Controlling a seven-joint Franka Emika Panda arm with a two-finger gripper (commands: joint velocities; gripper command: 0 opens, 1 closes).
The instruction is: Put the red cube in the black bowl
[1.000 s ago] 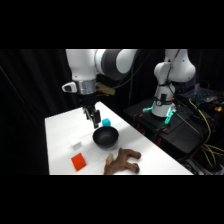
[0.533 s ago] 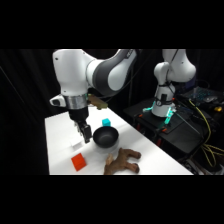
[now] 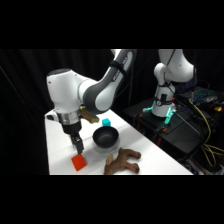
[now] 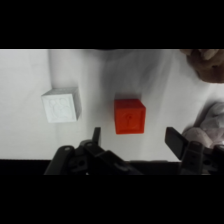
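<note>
Since a moment ago I have swung further toward the near end of the white table (image 3: 57, 135) and dropped lower, so my gripper (image 3: 78, 146) now hangs just above the red cube (image 3: 78, 162). From the wrist, that cube (image 4: 129, 116) sits on the table between my two fingers (image 4: 96, 137), which stand wide apart with nothing in them and do not touch it. Just beside it lies a small white block (image 4: 61, 105), apart from it. Across the table, the black bowl (image 3: 105, 137) stands upright near the cube, with a teal cube (image 3: 106, 121) behind it and a brown plush toy (image 3: 121, 162) lying in front of it.
</note>
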